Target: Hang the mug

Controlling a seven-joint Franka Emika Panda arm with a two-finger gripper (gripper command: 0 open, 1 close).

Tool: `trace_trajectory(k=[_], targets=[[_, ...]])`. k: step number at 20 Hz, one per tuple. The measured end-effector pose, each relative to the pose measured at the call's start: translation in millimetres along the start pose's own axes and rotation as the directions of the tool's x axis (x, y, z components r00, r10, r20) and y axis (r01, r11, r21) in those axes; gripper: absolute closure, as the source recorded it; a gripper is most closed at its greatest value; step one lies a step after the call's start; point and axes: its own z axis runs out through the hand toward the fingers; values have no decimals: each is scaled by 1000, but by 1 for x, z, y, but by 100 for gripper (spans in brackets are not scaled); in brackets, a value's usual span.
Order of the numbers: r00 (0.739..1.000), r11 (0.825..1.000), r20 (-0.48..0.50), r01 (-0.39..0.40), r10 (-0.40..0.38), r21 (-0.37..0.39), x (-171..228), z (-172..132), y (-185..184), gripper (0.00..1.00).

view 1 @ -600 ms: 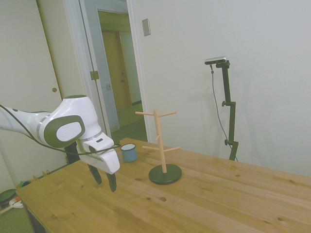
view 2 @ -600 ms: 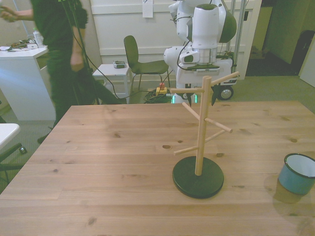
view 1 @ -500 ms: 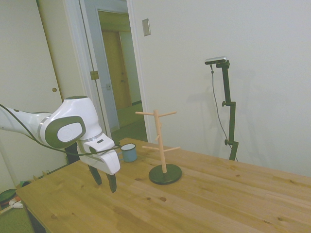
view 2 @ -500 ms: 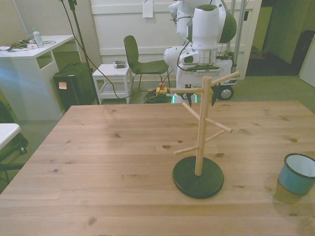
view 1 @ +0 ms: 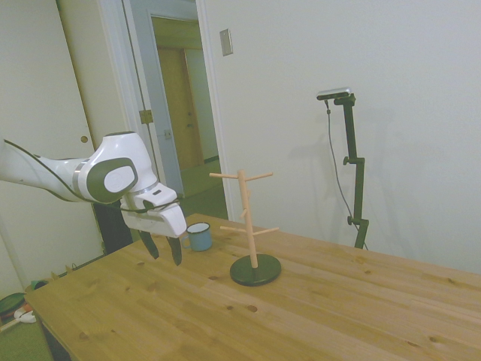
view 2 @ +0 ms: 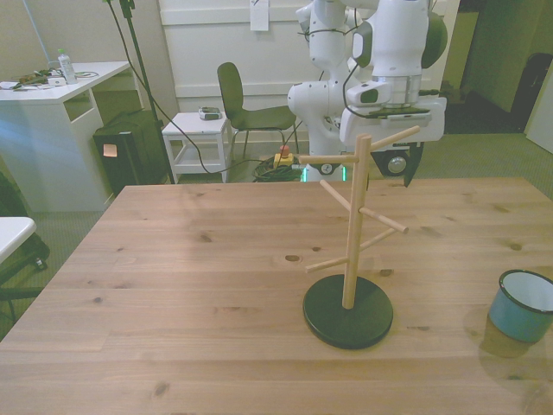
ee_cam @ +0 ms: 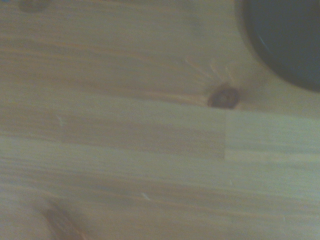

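1. White two-finger gripper (view 1: 164, 249) hangs above the wooden table (view 1: 316, 316), fingers spread apart, holding nothing. Nothing grasped yet.
2. Small light-blue enamel-style mug (view 2: 524, 316) with white inside and dark rim stands upright on the table, near the edge at the front view's right, apart from the gripper and from the peg stand. In the side view the mug (view 1: 199, 236) shows just past the gripper.
3. Risk: the enamel wall looks smooth, hard and curved, so a shallow pinch on the rim could slip or tip the mug.
4. Risk: the small loop handle leaves little margin; a tilted carry would likely miss the peg.
5. Pale wooden peg stand (view 2: 354, 226) has 1 slim round post, several thin angled pegs and a dark round flat base (ee_cam: 287, 40). A bump from the arm could knock it sideways.
6. Table: knotty, matte plank grain, flat.
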Motion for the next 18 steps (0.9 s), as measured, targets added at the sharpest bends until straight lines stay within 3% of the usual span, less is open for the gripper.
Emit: trace_trajectory(k=[9,18], targets=[[998,1000,-55,26,-26,-12,13,-14,-71,0],[993,995,-70,-98,98,11,44,-17,-106,0]])
